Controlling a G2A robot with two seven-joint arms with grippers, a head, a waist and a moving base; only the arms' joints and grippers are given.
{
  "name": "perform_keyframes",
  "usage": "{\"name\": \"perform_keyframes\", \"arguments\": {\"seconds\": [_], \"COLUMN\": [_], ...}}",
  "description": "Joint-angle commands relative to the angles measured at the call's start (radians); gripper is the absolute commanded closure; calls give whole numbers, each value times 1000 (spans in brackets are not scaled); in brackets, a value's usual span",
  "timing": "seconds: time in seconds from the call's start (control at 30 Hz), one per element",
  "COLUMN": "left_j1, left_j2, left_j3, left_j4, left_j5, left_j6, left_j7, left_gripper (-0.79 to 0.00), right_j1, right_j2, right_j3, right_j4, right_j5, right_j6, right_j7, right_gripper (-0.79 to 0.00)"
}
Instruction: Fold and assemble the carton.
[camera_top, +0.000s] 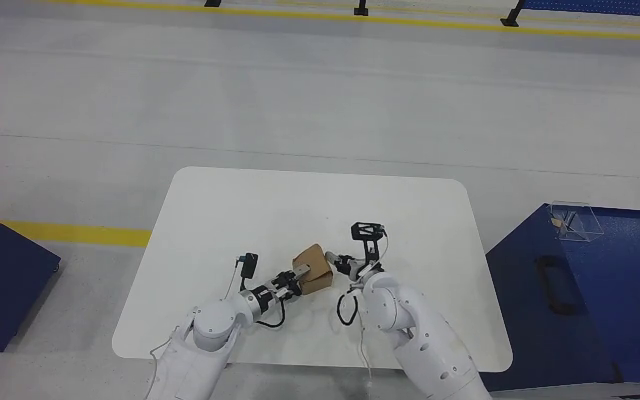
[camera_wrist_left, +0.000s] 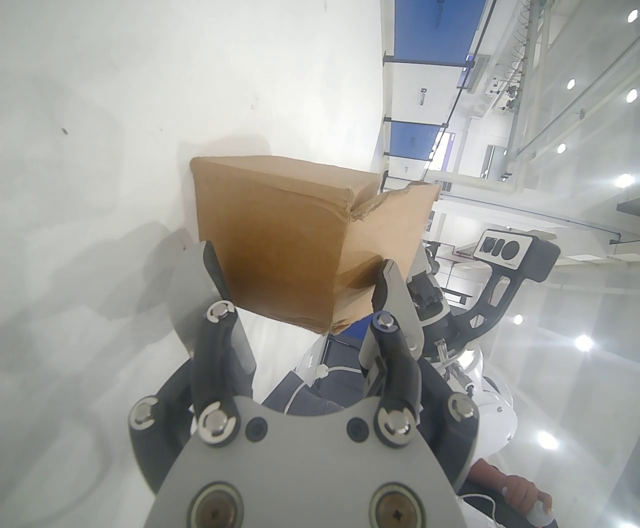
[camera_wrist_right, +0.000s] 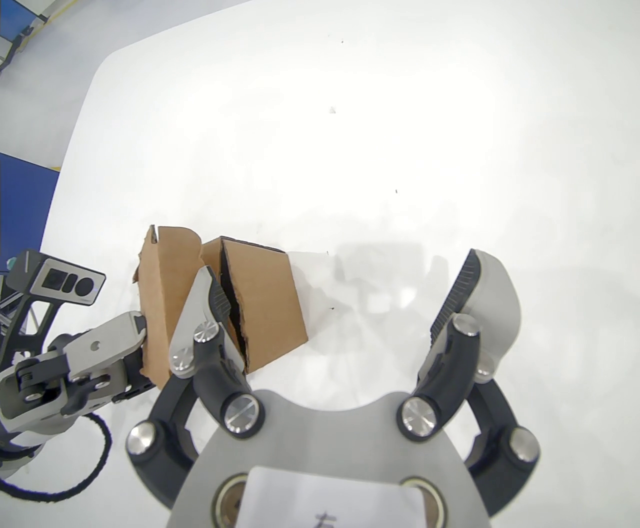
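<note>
A small brown carton stands partly folded near the front middle of the white table, with one flap sticking up and a torn corner. In the left wrist view the carton sits between the fingers of my left gripper, which is shut on its near corner. From the top, the left gripper meets the carton from the left. My right gripper is open over bare table, one fingertip just in front of the carton. The right gripper sits just right of the carton.
The table's front edge lies close behind both arms, and the far half of the table is bare. A dark blue platform with a clear stand sits to the right, off the table.
</note>
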Motion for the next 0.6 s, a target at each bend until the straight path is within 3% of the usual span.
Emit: {"name": "perform_keyframes", "arguments": {"seconds": [0.0, 0.57], "left_j1": [0, -6], "left_j2": [1, 6], "left_j3": [0, 12], "left_j4": [0, 4], "left_j5": [-3, -9], "left_j6": [-1, 10], "left_j7": [-1, 8], "left_gripper": [-542, -542], "right_j1": [-3, 3], "right_j2": [0, -11], "right_j3": [2, -5], "right_j4": [-4, 19], "right_j5": [-6, -13], "right_j6": [0, -10], "right_j7": [0, 12], "right_gripper": [-785, -785]}}
